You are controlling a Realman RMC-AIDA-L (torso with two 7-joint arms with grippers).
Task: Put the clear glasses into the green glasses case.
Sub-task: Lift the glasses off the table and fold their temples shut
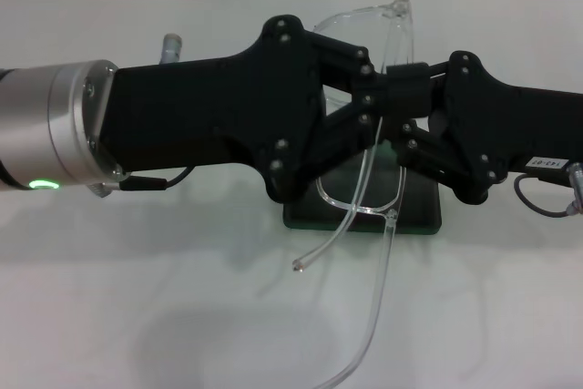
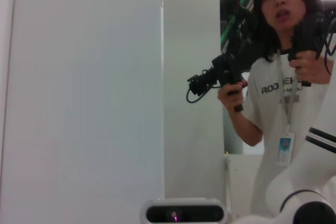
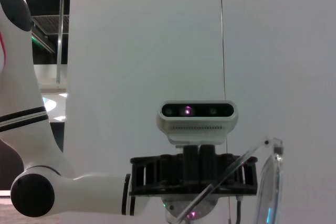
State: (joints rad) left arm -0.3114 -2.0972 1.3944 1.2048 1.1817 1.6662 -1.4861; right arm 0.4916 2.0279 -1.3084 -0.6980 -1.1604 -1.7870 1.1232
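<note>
Seen from the head: 2 black grippers meeting nose to nose above the middle of the white worktop, left gripper reaching in from the left on its silver wrist, right gripper from the right. Held by the right gripper alone, raised off the worktop, the clear glasses, curved lens toward the far side, both long temple arms hanging down toward the near edge, one ending in a curled tip, the other running on to the bottom of the view. Fingers of both grippers closed where they meet; left shut on nothing just above the clear glasses, right pinching the frame. Directly beneath, flat on the worktop, the green glasses case, mostly hidden under the arms, only its near edge and right corner showing; open or closed, cannot tell. In the right wrist view: the lens edge and a hinge of the clear glasses close by, the left gripper and its wrist camera behind. In the left wrist view: a wall panel and a person holding 2 handheld controllers.
</note>
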